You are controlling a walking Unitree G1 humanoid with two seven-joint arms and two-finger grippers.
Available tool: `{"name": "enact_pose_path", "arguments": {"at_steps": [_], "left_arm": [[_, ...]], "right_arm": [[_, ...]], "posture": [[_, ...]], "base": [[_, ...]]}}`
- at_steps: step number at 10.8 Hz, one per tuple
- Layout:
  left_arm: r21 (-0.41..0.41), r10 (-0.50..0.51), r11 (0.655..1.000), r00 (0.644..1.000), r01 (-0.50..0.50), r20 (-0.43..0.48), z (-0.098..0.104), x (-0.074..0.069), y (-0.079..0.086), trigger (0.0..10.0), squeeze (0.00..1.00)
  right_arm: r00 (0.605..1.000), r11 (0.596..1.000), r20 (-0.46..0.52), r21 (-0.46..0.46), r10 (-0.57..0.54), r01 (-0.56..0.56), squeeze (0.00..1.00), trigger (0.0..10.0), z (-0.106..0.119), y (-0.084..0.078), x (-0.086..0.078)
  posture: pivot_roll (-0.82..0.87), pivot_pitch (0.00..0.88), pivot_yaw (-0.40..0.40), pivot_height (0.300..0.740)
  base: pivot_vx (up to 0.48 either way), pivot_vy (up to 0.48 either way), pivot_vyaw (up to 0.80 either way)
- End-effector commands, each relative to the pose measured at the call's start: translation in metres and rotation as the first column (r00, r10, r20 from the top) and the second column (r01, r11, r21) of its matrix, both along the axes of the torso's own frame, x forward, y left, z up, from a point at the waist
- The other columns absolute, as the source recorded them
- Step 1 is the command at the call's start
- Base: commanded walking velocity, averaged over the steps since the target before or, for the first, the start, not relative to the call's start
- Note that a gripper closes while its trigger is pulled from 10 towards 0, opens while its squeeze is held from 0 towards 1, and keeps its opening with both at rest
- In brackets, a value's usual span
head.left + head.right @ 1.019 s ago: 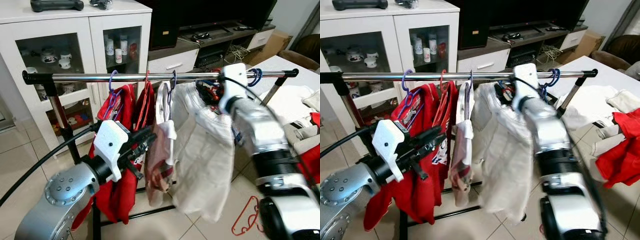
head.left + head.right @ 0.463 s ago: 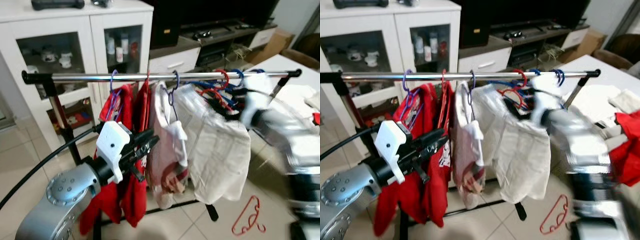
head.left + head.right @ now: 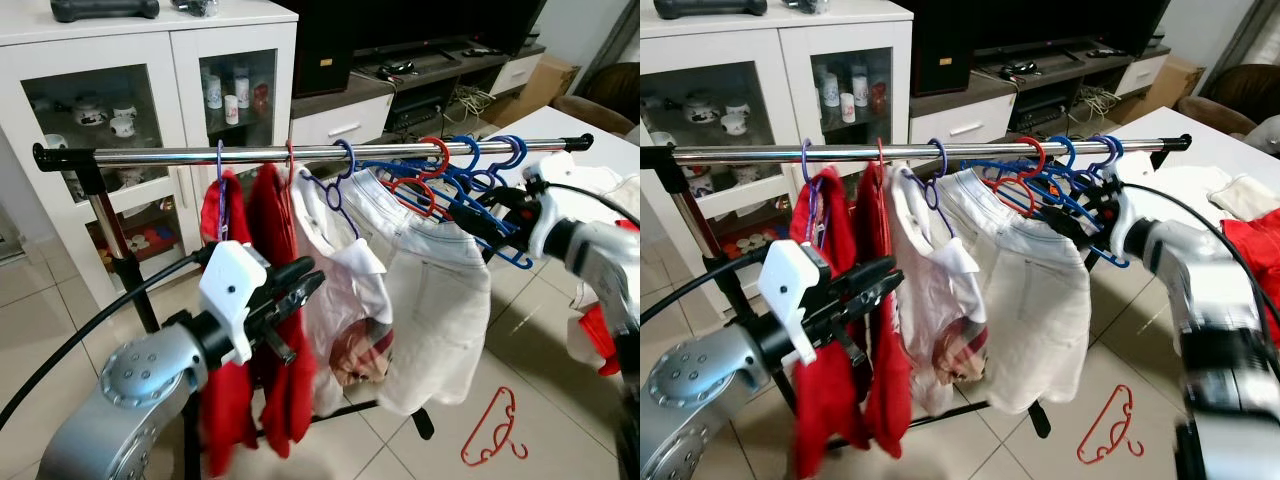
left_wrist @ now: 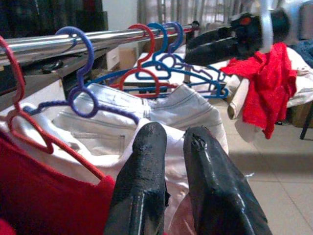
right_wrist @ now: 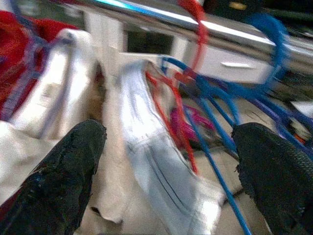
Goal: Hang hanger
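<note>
on the chrome clothes rail, toward its right end, a cluster of thin plastic hangers hooks over the bar, mostly blue with one red among them, their curved necks bunched close together. just left of them a white garment of stiff, seamed cloth hangs from the rail, then a softer white shirt with a printed patch on a purple hanger, then two red garments draped long and limp.

the right gripper sits beside the hanger cluster, just below the rail; in its wrist view its two rough black fingers stand wide apart with the blue and red hangers and the white cloth seen between them, nothing clamped. the left gripper is held lower, in front of the red garments and white shirt, its glossy black fingers close together with a narrow gap and holding nothing.

a red hanger lies flat on the pale tiled floor. behind the rail stands a white cabinet with glass doors showing small cups and jars.
</note>
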State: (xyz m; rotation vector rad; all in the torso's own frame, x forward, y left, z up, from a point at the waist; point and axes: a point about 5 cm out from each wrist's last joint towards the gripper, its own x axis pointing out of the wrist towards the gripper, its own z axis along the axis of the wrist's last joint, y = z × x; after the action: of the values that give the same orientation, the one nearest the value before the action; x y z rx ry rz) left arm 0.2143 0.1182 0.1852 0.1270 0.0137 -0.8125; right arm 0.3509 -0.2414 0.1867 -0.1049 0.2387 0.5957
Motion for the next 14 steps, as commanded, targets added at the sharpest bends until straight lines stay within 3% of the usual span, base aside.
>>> {"name": "enact_pose_path", "arguments": {"at_steps": [1,2,3,5,7,9,10,11,12,13,14], "left_arm": [[-0.004,-0.039,0.999,0.999,0.039,-0.01,-0.001,0.0,-0.005,10.0,0.0],[0.002,-0.053,0.999,0.999,0.053,-0.011,-0.001,-0.001,-0.006,10.0,0.0],[0.003,-0.058,0.998,0.998,0.058,-0.013,-0.001,-0.002,-0.007,10.0,0.0],[0.005,-0.057,0.998,0.998,0.057,-0.016,-0.001,-0.004,-0.007,10.0,0.0],[0.006,-0.054,0.999,0.998,0.054,-0.018,-0.001,-0.004,-0.007,10.0,0.0],[0.014,-0.062,0.998,0.998,0.062,-0.025,-0.002,-0.003,-0.007,10.0,0.0],[0.016,-0.076,0.997,0.997,0.076,-0.026,-0.002,-0.002,-0.008,10.0,0.0],[0.016,-0.086,0.996,0.996,0.087,-0.025,-0.001,-0.002,-0.009,10.0,0.0],[0.02,-0.098,0.995,0.995,0.099,-0.032,-0.002,-0.004,-0.009,10.0,0.0],[0.025,-0.102,0.994,0.994,0.103,-0.038,-0.002,-0.005,-0.009,10.0,0.0],[0.027,-0.103,0.994,0.994,0.105,-0.04,-0.002,-0.006,-0.009,10.0,0.0]], "right_arm": [[0.999,0.999,0.004,-0.021,0.041,-0.041,0.0,10.0,-0.001,0.001,0.006],[1.0,0.999,0.004,-0.04,0.018,-0.018,0.0,10.0,-0.002,0.004,0.019],[1.0,1.0,0.0,-0.01,0.016,-0.016,0.0,10.0,0.0,0.009,0.025],[0.997,0.998,-0.071,-0.058,0.024,-0.028,0.0,10.0,-0.011,0.02,0.031],[0.996,1.0,-0.083,-0.029,-0.013,0.01,0.0,10.0,-0.012,0.027,0.037],[0.986,0.991,-0.138,0.089,-0.088,0.101,0.0,10.0,-0.005,0.042,0.046],[0.978,0.991,-0.178,0.047,-0.111,0.121,0.0,4.9,-0.007,0.046,0.047],[0.974,0.989,-0.187,0.034,-0.132,0.141,0.0,3.6,-0.007,0.05,0.049],[0.97,0.987,-0.182,-0.007,-0.161,0.163,0.0,1.5,-0.006,0.052,0.051],[0.966,0.983,-0.187,-0.004,-0.179,0.181,0.0,0.3,-0.003,0.054,0.053],[0.963,0.982,-0.193,-0.005,-0.189,0.191,0.0,0.0,-0.001,0.053,0.053]], "posture": [[0.15,0.014,-0.12,0.74],[0.15,0.02,-0.122,0.74],[0.16,0.028,-0.129,0.74],[0.17,0.035,-0.142,0.74],[0.17,0.038,-0.143,0.74],[0.17,0.041,-0.131,0.74],[0.16,0.047,-0.122,0.74],[0.16,0.051,-0.12,0.74],[0.16,0.061,-0.12,0.74],[0.17,0.063,-0.127,0.74],[0.17,0.064,-0.132,0.74]], "base": [[0.0,0.0,0.0],[0.0,0.0,0.0],[0.0,0.0,0.0],[0.0,0.0,0.0],[0.0,0.0,0.0],[0.0,0.0,0.0],[0.0,0.0,0.0],[0.0,0.0,0.0],[0.0,0.0,0.0],[0.0,0.0,0.0],[0.0,0.0,0.0]]}}
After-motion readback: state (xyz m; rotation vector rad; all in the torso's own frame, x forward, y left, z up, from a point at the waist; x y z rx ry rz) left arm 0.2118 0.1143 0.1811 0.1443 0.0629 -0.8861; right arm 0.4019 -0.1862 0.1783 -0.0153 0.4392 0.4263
